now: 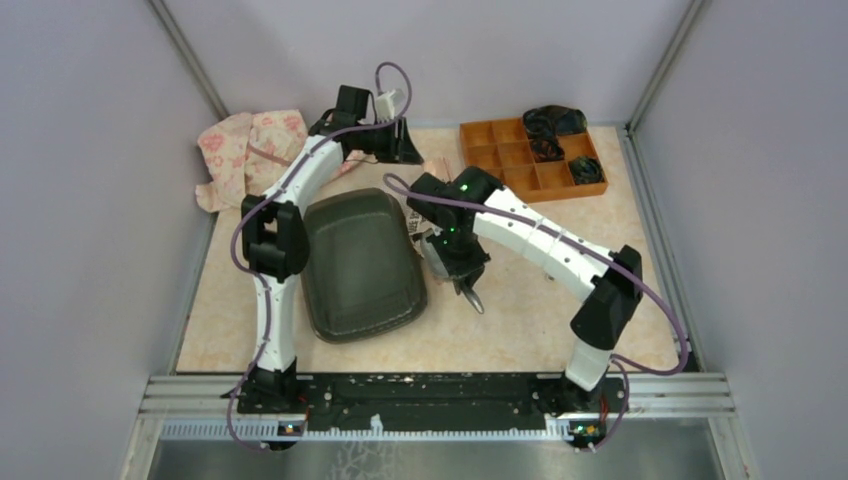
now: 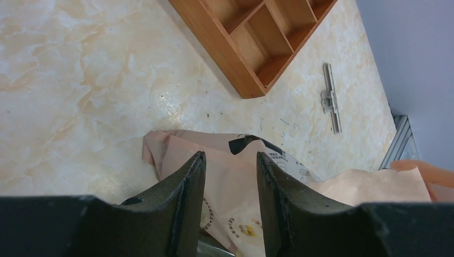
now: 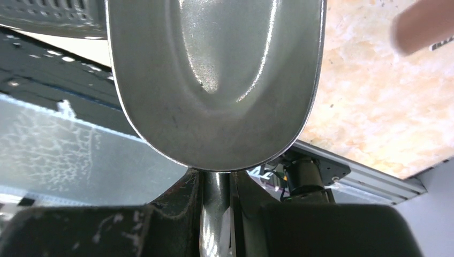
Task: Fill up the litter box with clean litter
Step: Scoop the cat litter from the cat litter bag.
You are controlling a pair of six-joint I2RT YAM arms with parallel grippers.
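Though near litter box (image 1: 362, 262), organiser tray (image 1: 505, 160) — dark cords (image 1: 548, 125) inside.

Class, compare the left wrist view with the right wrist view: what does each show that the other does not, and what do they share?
Only the left wrist: a peach bag lying between the fingers of the left end effector, a corner of the orange tray and a small metal strip.
Only the right wrist: the metal scoop, its handle clamped in the right end effector, and the rail.
Both: the marble table.
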